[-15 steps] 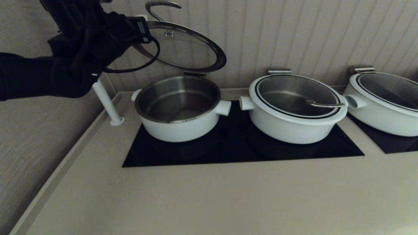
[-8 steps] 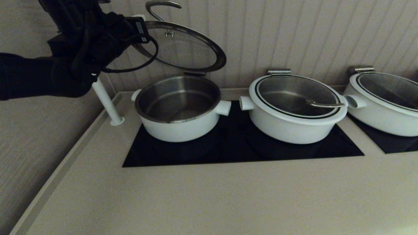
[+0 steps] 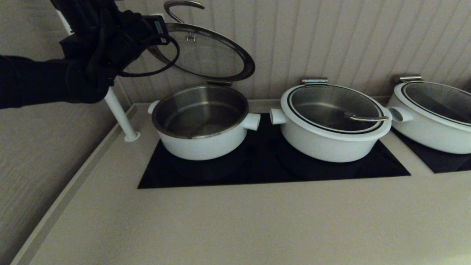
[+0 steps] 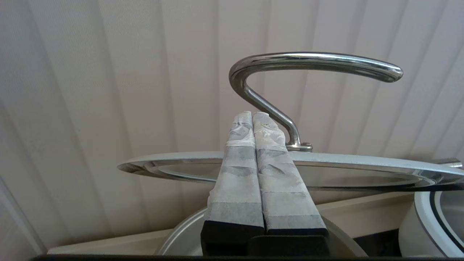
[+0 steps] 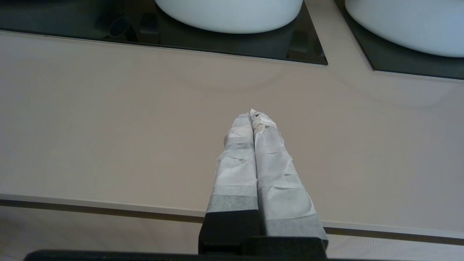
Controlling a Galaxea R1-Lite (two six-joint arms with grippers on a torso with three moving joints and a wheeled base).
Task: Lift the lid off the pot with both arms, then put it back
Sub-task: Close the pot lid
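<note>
Head view shows the left tool (image 3: 156, 27) at the upper left of the frame, by the raised edge of the lid (image 3: 206, 51), which stands open and tilted above the pot (image 3: 200, 123), its far edge down at the steel hinge clip (image 3: 219, 83) on the pot's rear rim. In the left wrist view the left tool (image 4: 252, 115) has its two taped fingers (image 4: 237, 174) pressed flat together with nothing between them; they lie in front of the lid's rim (image 4: 362, 163), their tips just beside the foot of the steel loop handle (image 4: 311, 65), and whether they touch the rim or the handle cannot be told. The pot sits uncovered at the left end of a black cooktop (image 3: 265, 165) set into the bench (image 3: 235, 224), its steel inside bare. A second pot (image 3: 331, 123) with its lid on stands just to its right, and a third pot (image 3: 434, 114) shows at the right edge on another black panel. A white post (image 3: 119, 114) rises at the bench's left edge. In the right wrist view the right tool (image 5: 253, 115) is clenched on nothing, hanging over bare bench near its front edge, well apart from the pots. A small label on the left wrist shows in the head view, but its writing cannot be read.
</note>
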